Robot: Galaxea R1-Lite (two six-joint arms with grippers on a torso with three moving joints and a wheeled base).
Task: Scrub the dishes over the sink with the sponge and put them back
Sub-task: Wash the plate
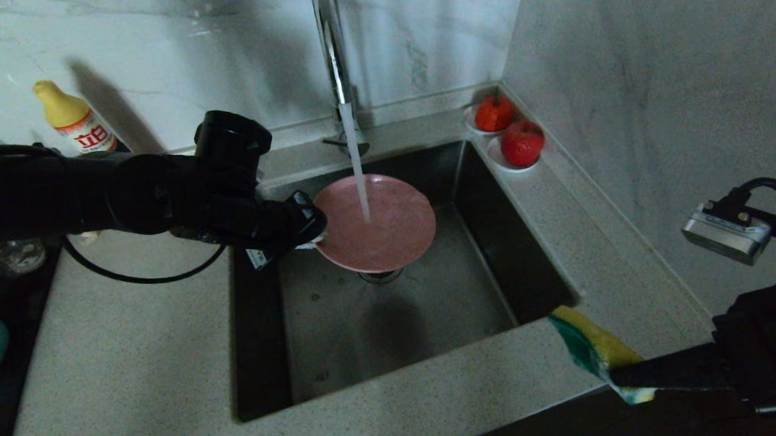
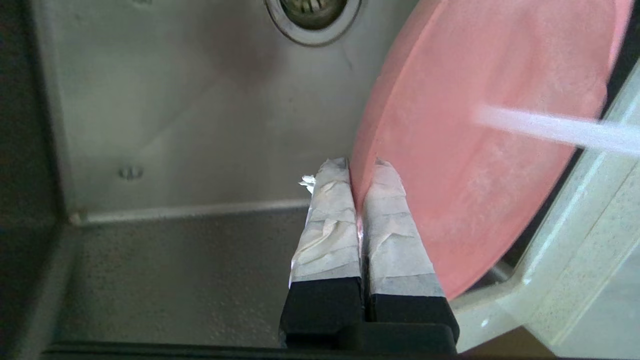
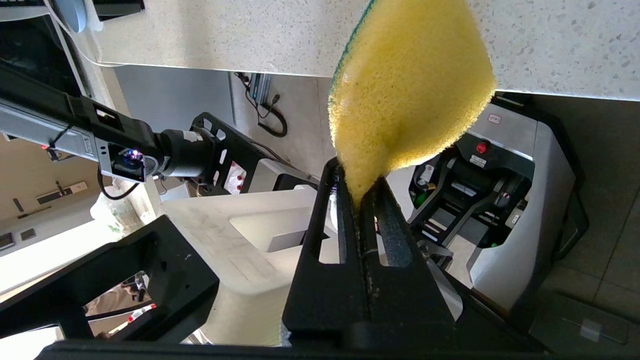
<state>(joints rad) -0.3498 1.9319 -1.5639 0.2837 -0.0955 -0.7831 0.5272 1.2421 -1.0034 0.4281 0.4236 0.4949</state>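
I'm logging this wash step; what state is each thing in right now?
Pink plate: held by its rim over the sink, water hitting it.
Faucet: running.
Sponge: pinched, off the plate.
Left hand: shut on the plate.
Right hand: shut on the sponge.
Sink: no dishes on its floor.

Speckled countertop [image 1: 136, 364] with two tomatoes [image 1: 509, 130] on saucers, bottle [image 1: 76, 119]
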